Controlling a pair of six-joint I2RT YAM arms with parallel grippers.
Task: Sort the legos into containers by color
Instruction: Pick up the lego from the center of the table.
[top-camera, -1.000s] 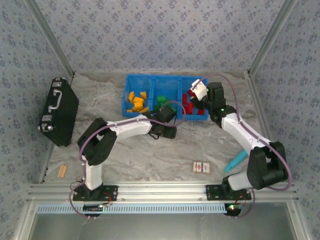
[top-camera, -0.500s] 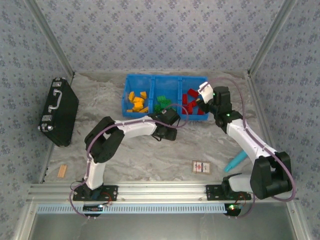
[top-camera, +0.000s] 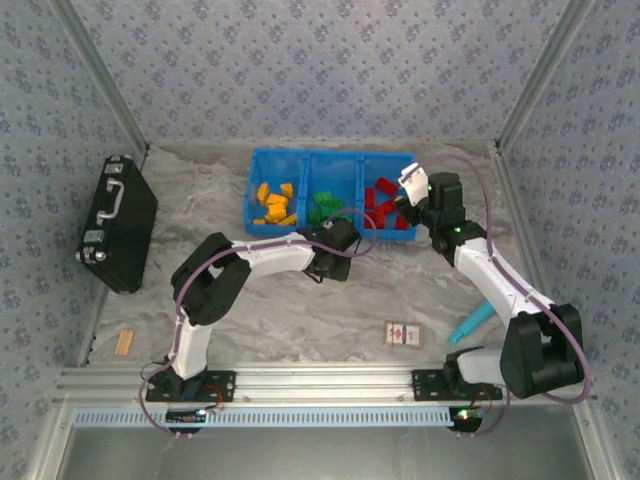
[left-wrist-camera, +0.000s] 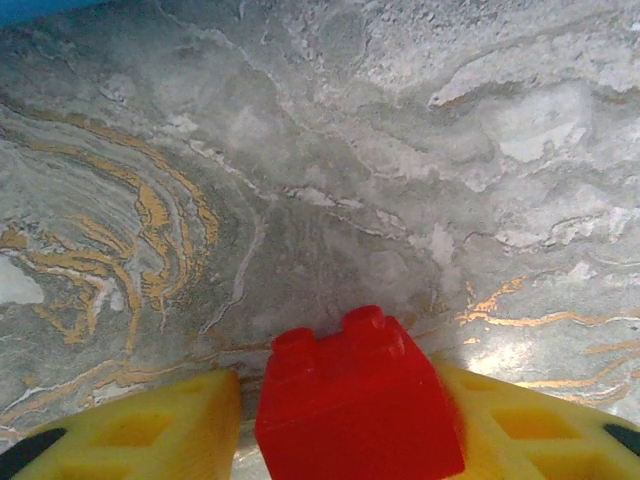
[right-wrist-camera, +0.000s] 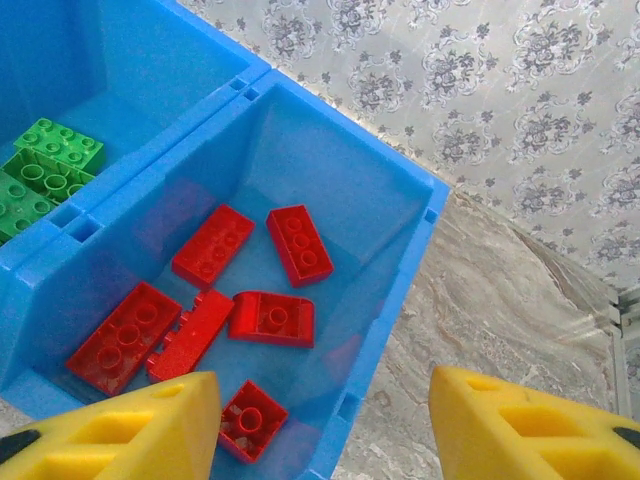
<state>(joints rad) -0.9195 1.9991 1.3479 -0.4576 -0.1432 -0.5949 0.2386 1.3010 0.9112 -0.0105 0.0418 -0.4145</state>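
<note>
Half-shut, bracketing red brick (left-wrist-camera: 360, 410) on table (left-wrist-camera: 350, 150) with left gripper (left-wrist-camera: 335, 378), just short of bin (top-camera: 300, 152); seeing gap at one finger (left-wrist-camera: 150, 430), so not calling it clamped. Holding right gripper (right-wrist-camera: 320, 420) open over red compartment (right-wrist-camera: 300, 150), beyond and rightward.

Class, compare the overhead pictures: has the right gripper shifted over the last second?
Yes. The right gripper has slid rightward across the blue bin, from above the red legos toward the bin's right end wall.

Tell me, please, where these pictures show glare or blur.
Left wrist view: a glare patch on the table, the red lego slightly soft. Right wrist view: the red legos sharp, the pincer fingers blurred. Top external view: even light.
</note>
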